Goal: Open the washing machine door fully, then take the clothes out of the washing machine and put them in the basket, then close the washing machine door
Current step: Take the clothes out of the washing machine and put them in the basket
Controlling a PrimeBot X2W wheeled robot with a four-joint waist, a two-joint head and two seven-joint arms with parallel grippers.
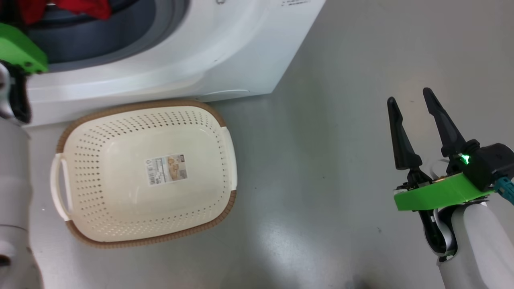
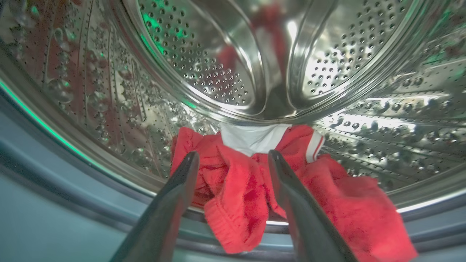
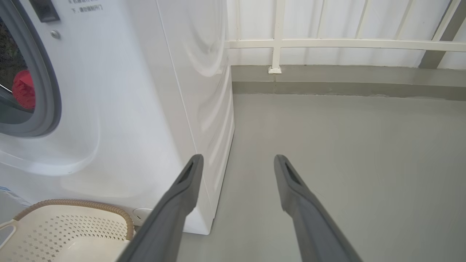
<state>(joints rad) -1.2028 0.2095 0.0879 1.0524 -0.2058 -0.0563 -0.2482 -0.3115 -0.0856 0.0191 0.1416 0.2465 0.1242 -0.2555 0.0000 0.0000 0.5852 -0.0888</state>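
Grey floor [image 1: 341,120], basket [image 1: 160,103] beside the washing machine [image 1: 225,48]. Left end effector [image 2: 233,154] spread wide over the clothes [image 2: 236,193], gripping nothing: reach deeper, straddle thick folds, pinch firmly.

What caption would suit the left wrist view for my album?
Open left gripper poised at red clothes lying inside the steel drum.
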